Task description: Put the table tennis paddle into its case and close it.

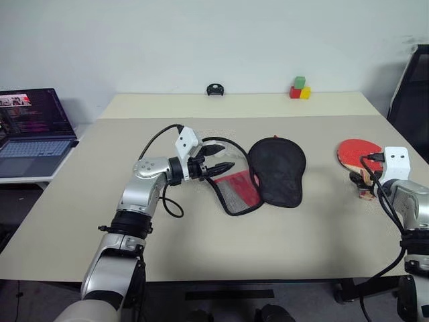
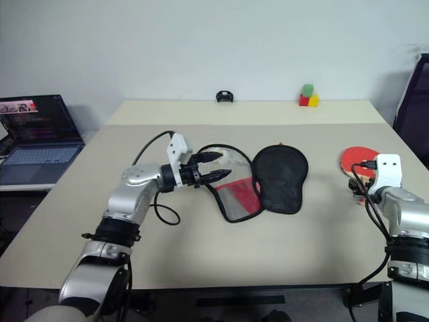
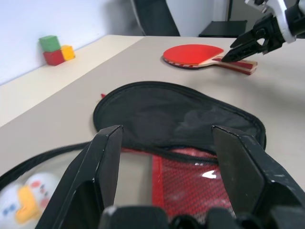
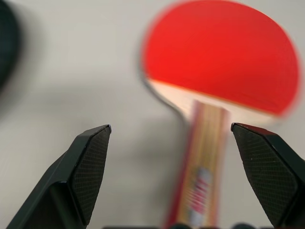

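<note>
Paddle point(image 1: 356, 151): rigid, round red rubber face, short wooden handle striped red and dark, flat on beige table point(image 1: 301, 228) near right edge, well apart from case. Handle turned toward robot, handy for a grab along its length. Right gripper point(image 4: 171, 143) spread wide, poised just above handle, one black finger to each side, nothing pinched yet; probably lining up to clamp handle, leaving round face free to slide into pouch.

Case point(image 1: 271, 174): paddle-shaped soft fabric pouch, mid-table, unzipped and folded open like a book, black half lying flat toward paddle, red half with mesh pocket toward left arm, black zipper edge looping round. Open mouth ready to receive paddle.

Left gripper point(image 1: 216, 161) spread partway, level, pointing across at looped edge of red half, fingers above and below zipper rim. Contact hard to judge from these angles; apparently not clamped. Likely there to pin or lift flap so pouch keeps from sliding when paddle goes in.

Small pale soft toy point(image 3: 26, 198) beside case, under zipper loop. Coloured blocks point(image 1: 299, 88) and laptop point(image 1: 33, 131) off at the margins, out of play.
</note>
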